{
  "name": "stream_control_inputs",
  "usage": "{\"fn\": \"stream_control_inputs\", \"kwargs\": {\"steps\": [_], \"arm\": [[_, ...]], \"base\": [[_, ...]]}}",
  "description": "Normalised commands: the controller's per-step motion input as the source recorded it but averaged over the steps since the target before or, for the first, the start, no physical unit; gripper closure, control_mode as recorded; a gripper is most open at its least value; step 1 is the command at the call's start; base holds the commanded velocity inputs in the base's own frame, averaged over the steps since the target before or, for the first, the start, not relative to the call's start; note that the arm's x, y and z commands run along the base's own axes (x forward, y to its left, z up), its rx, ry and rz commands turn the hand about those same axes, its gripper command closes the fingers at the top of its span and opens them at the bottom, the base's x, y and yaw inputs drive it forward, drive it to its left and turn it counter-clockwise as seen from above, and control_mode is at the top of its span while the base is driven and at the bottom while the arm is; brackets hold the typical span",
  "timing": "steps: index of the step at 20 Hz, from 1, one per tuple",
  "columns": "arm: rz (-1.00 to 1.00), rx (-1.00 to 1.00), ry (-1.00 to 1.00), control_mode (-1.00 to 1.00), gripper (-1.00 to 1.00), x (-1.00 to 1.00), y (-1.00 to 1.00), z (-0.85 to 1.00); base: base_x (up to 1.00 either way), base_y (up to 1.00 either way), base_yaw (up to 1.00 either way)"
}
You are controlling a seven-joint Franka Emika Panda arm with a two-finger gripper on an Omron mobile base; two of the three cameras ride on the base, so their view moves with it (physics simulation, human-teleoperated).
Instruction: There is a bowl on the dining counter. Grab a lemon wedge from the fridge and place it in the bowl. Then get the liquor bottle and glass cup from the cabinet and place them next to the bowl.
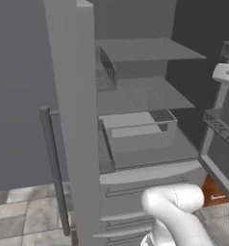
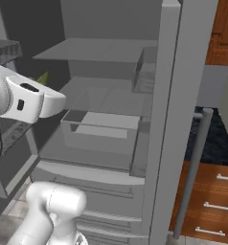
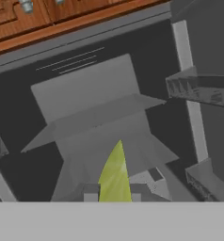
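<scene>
The grey fridge [image 1: 135, 96] stands open, its shelves bare, seen from the other side as the fridge [image 2: 106, 105]. In the hand view the lemon wedge [image 3: 115, 172], a yellowish-green sliver, stands upright between the two light grey finger tips of my gripper [image 3: 114, 194], which is shut on it. From the right base camera the lemon wedge [image 2: 42, 78] pokes up just behind the white hand, in front of the fridge's left side. The bowl, dining counter, liquor bottle and glass cup are out of view.
A clear crisper drawer [image 1: 138, 129] sits pulled out on the lower shelf. The open left door [image 1: 73, 120] carries a long bar handle [image 1: 54, 168]; the right door's bins [image 1: 222, 125] hang close to the arm. Brown wooden drawers [image 2: 211, 201] lie to the right.
</scene>
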Motion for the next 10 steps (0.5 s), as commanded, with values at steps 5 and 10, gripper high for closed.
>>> {"fn": "stream_control_inputs", "kwargs": {"steps": [5,10], "arm": [[0.00,0.00,0.00,1.00,1.00,0.00,0.00,0.00],[0.00,0.00,0.00,1.00,1.00,0.00,0.00,0.00]], "base": [[-0.86,0.05,-0.11],[-0.76,0.25,-0.23]]}}
